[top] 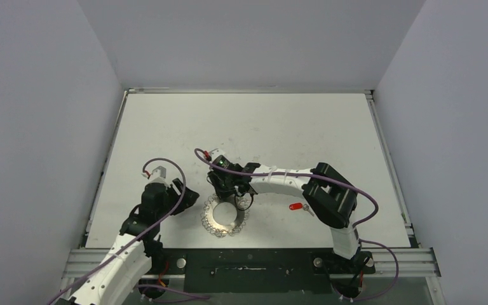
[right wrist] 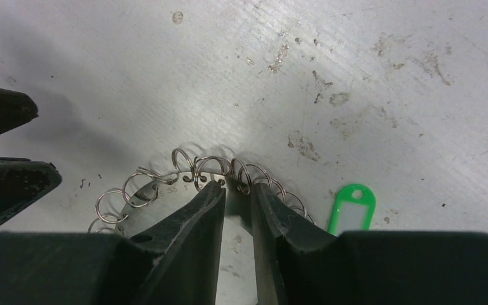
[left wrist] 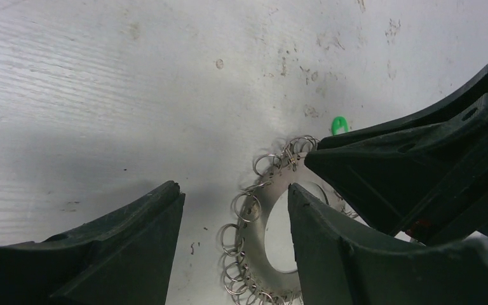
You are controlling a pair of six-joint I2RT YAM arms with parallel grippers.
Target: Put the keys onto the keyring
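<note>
The flat silver loop-fringed keyring (top: 210,216) lay by the surface's (top: 260,127) near edge, with room beyond. The right gripper (right wrist: 236,185) stood nearly closed at its rim, hold unclear; the left gripper (left wrist: 234,190) gaped empty alongside.

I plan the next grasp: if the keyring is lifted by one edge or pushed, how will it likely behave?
The keyring looks like a flat metal plate, so it probably stays stiff and slides rather than rolls. Its wire loops seem loosely hung, so they may swing or snag.
</note>
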